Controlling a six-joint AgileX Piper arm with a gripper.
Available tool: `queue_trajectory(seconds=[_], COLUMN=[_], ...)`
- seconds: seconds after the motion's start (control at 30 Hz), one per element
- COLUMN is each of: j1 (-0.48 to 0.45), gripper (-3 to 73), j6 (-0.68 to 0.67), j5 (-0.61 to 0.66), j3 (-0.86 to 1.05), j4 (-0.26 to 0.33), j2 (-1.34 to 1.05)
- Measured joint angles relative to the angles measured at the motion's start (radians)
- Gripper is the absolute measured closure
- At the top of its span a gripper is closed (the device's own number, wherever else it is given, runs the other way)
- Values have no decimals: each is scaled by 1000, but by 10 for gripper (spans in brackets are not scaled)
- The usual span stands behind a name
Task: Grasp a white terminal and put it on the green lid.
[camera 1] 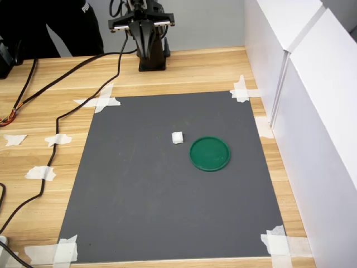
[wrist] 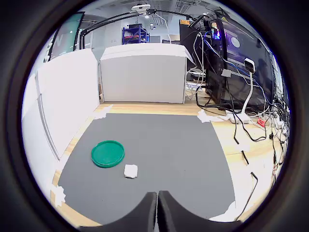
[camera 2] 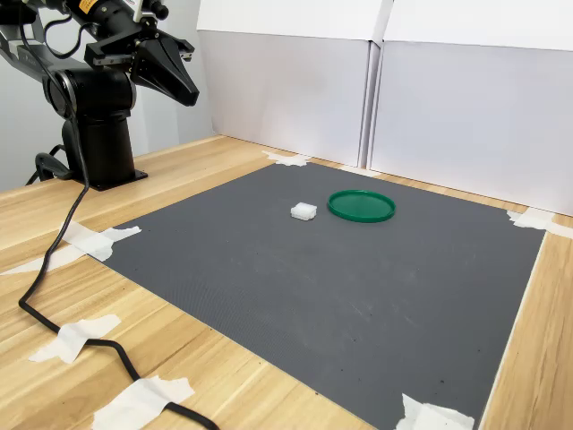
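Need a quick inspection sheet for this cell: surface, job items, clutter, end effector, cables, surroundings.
Surface: dark grey mat taped at its corners to a wooden table.
Job's things: white terminal lies on the mat, close beside the green lid but apart from it; the lid lies flat with nothing on it.
Clutter: loose tape pieces on the wood at the first exterior view's left.
End effector: the end effector is raised near the arm base, fingers together, holding nothing.
Cables: black cable runs across the table beside the mat.
Surroundings: white panels wall two sides; monitor and wiring in the wrist view.
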Motion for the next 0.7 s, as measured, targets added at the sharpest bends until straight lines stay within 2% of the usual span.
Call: queue_trajectory(seconds=[0.43,0.6,0.7], j1=[0,0,0], gripper=[711,711,711], j6=[-7,-97,-167], j5=[9,13,69], j3=[-91,-151,-195], j4=[4,5,5], j2=[157,268,336])
